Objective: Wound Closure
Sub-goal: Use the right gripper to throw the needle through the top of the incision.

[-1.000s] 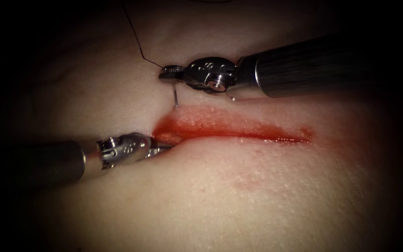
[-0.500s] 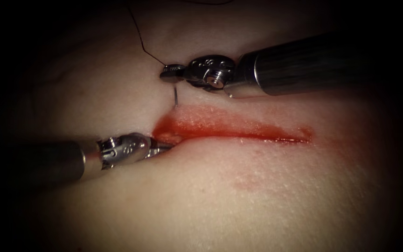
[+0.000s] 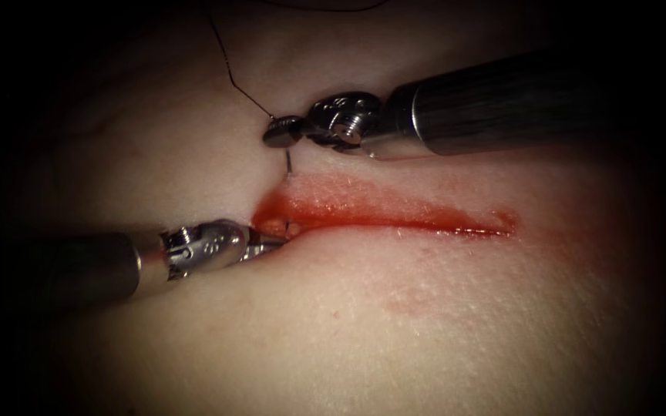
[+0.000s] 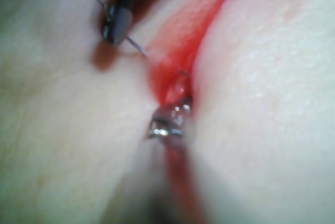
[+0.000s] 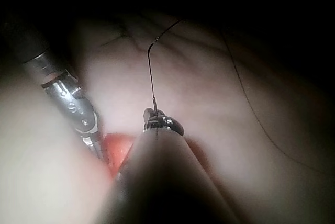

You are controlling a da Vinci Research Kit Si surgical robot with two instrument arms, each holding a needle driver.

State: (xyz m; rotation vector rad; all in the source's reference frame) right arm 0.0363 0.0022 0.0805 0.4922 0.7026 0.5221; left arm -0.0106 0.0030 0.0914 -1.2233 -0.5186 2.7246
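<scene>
Right tool [image 3: 280,132] is clamped on the needle [image 3: 290,160] near its thread end, tip sunk into the tissue [image 3: 425,308] above the cut [image 3: 379,216]. Left tool [image 3: 260,245] sits in the cut's left end; can't tell its jaws. If that grip twists, I reckon the needle could tear the edge.

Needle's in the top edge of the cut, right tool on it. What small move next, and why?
Probably rotate the right tool a little further along the needle's curve. It grips the thread end, the needle enters tissue above the cut, and the left tool sits at the cut.
</scene>
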